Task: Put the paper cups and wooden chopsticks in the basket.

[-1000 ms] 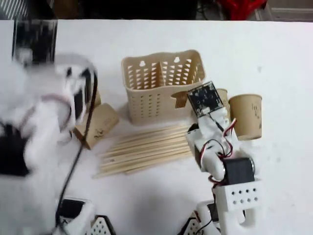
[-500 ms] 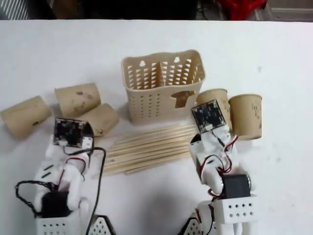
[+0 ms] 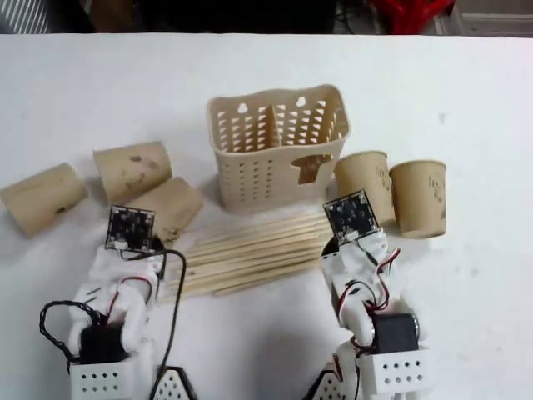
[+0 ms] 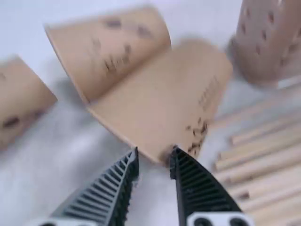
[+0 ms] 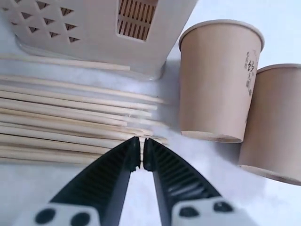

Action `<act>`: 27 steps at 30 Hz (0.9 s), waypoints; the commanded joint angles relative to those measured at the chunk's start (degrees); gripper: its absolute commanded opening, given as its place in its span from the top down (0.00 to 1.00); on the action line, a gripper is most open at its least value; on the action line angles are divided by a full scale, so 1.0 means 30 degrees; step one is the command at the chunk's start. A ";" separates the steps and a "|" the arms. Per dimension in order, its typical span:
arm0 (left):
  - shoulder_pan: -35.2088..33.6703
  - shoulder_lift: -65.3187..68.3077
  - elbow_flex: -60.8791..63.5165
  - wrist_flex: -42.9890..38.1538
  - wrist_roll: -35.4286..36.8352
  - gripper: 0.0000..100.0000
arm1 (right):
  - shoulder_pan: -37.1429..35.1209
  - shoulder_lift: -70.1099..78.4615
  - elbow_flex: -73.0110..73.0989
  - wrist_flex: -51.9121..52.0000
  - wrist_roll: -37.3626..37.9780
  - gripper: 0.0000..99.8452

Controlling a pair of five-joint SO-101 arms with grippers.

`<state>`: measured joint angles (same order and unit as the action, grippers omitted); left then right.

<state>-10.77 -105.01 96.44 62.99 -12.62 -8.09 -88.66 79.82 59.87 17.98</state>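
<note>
As far as I can judge, the task is only beginning: nothing is showing inside the basket (image 3: 277, 146), and both its compartments are looking empty from above. Three cups (image 3: 132, 169) are lying on their sides on the table (image 3: 466, 92), on the left arm's side of the basket, with the nearest cup (image 3: 173, 206) just beside the basket's front corner. Two more cups (image 3: 365, 185) are standing close together on the other side of the basket, the inner one almost touching its wall. The chopsticks (image 3: 250, 252) are lying in a loose bundle on the table just in front of the basket, between the two arms. The left pincer (image 4: 154, 154) is hovering with a narrow gap between its jaws, holding nothing, its tips just at the edge of the lying cup nearest the basket. The right pincer (image 5: 141, 143) is holding nothing either, its jaws almost together, and it is pointing at the chopstick ends near the standing cups. So all five cups and every chopstick are waiting to go in. I am judging that the left arm is preparing to take the nearest lying cup first.
</note>
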 commanded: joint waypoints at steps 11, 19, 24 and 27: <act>-0.0132 0.0132 0.0205 0.3546 -0.0117 0.88 | 0.0249 -0.0923 -0.0059 0.0220 -0.0029 0.97; -0.0132 0.0132 0.0205 0.3546 -0.0088 0.88 | 0.0249 -0.0923 -0.0059 0.0220 -0.0029 0.97; -0.0132 0.0132 0.0205 0.3546 -0.0088 0.88 | 0.0249 -0.0923 -0.0059 0.0220 -0.0029 0.97; -0.0132 0.0132 0.0205 0.3546 -0.0059 0.88 | 0.0249 -0.0923 -0.0059 0.0220 -0.0029 0.97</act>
<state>-10.86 -104.13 97.14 73.27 -12.62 -8.09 -90.86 80.00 59.96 17.98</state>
